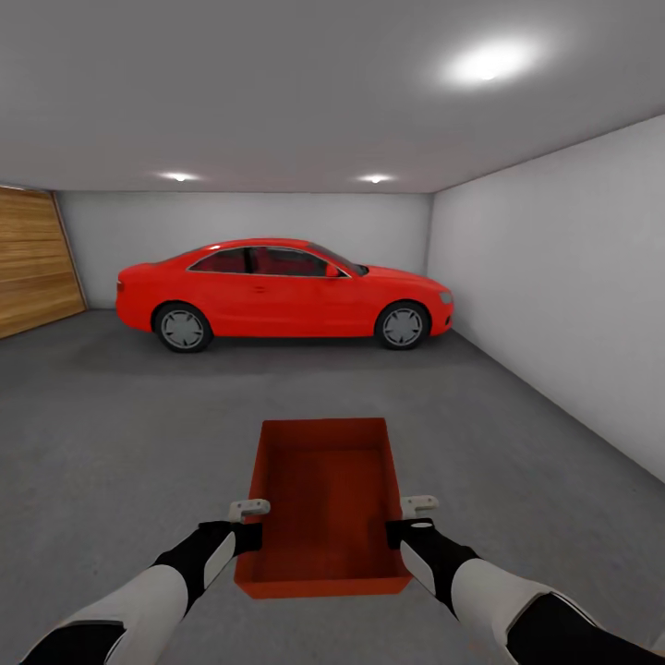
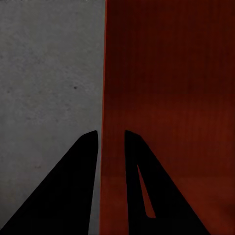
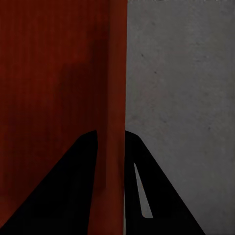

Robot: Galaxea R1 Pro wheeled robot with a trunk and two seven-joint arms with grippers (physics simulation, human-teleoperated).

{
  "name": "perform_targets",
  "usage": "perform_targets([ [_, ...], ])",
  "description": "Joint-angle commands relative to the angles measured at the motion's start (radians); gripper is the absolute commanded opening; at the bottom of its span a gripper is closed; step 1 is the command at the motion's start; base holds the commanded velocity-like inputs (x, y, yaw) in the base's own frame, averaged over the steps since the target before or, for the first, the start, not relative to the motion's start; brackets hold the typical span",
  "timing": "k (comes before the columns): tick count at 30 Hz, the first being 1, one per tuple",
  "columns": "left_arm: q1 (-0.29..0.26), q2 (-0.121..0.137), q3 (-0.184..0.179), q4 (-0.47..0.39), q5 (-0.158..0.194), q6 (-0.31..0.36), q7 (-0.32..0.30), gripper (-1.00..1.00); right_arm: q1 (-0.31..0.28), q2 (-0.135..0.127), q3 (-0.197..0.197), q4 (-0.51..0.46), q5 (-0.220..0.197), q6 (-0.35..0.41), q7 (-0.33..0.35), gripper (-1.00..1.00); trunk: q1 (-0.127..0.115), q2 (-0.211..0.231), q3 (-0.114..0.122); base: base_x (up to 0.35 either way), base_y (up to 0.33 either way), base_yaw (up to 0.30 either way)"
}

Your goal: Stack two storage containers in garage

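With both grippers, left (image 1: 249,508) and right (image 1: 418,504), clamped on the container (image 1: 328,494) walls, we should lower it level onto the floor (image 1: 120,434).

head view faces garage, wrist views close on container (image 1: 328,499) walls

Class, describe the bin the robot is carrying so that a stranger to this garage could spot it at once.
Start at the red car by the back wall, then come forward over the grey floor. The orange-red container sits between the left gripper and right gripper: open-topped, rectangular, each long wall pinched.
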Motion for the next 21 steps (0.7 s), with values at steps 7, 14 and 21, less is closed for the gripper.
perform_targets([
  [7, 0.000, -0.001, -0.006, -0.004, -0.022, -0.024, 0.016, -1.00, 0.000, 0.003, 0.039, -0.001, -0.034, 0.006, 0.000, -1.00, 0.000, -0.001, 0.000, 0.016, 0.000, 0.000],
  [14, 0.000, -0.001, -0.006, -0.004, -0.022, -0.023, 0.017, -1.00, 0.000, 0.003, 0.039, -0.001, -0.034, 0.006, 0.000, -1.00, 0.000, -0.001, 0.000, 0.048, 0.055, 0.000],
  [21, 0.000, -0.002, -0.006, -0.004, -0.022, -0.024, 0.017, -1.00, 0.000, 0.003, 0.039, -0.001, -0.034, 0.006, 0.000, -1.00, 0.000, -0.001, 0.000, 0.166, 0.173, 0.000],
])
